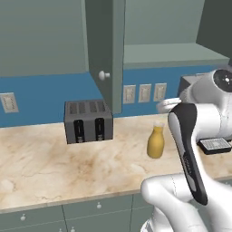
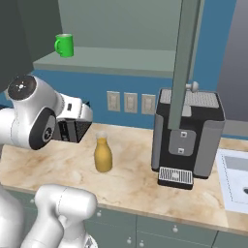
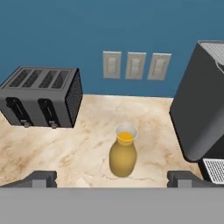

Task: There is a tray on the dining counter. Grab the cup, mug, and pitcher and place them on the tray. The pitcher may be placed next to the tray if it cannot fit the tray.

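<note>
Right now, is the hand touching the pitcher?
Apart. In the hand view the open hand frames the pitcher, with bare counter between each fingertip and it.

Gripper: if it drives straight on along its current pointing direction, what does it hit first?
Most likely the pitcher. In the hand view it stands upright on the counter, centred between the open gripper tips, nothing in front of it. Depth is unclear; a line passing above would meet the blue wall next.

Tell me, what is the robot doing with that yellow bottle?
The white robot arm's open gripper is lined up with the amber bottle-shaped pitcher but holds nothing. The pitcher stands upright on the beige marble counter, between a dark grey toaster and a black coffee machine. A bright green mug sits up on the open cabinet's shelf.
</note>
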